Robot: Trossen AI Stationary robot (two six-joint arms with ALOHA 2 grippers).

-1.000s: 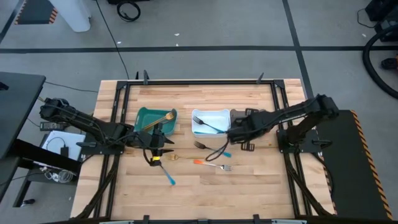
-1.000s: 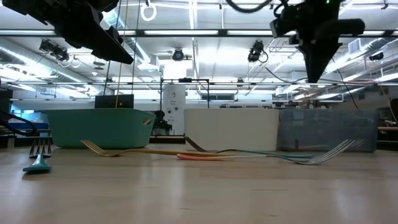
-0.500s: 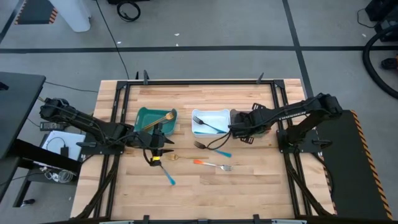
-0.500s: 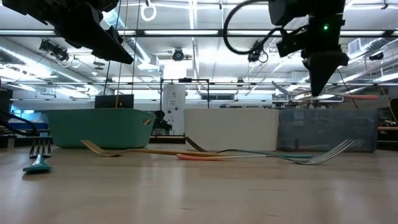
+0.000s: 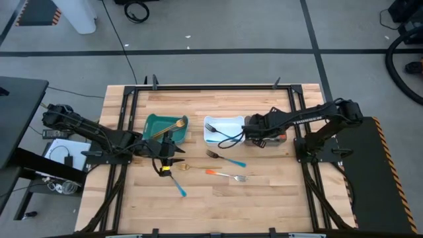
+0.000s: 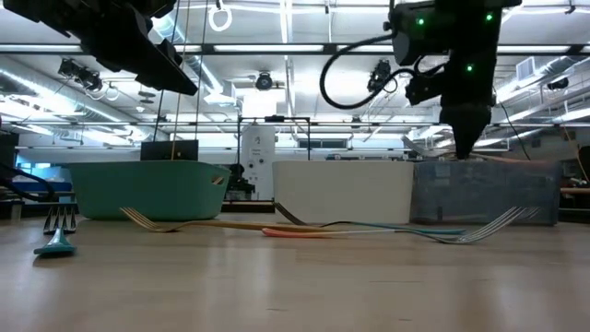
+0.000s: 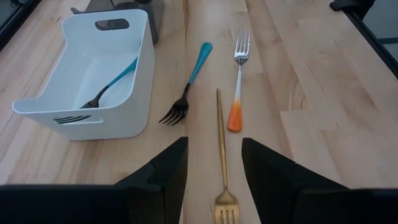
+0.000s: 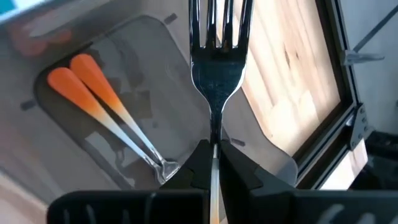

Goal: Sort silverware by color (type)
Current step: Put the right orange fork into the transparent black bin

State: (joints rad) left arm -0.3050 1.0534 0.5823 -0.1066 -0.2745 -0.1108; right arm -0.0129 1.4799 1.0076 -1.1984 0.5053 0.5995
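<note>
Silver fork (image 8: 214,56) — orange handle, tines up

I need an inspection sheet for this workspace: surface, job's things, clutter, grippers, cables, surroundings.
Surface: wooden table.
Job's things: blue fork, orange fork, gold fork and blue utensil loose; one gold in teal bin; one blue in white bin; orange ones in grey bin.
Clutter: nothing seen.
Grippers: left gripper open above gold fork; right gripper shut on fork over grey bin.
Cables: black loop on right arm.
Surroundings: concrete floor.
</note>
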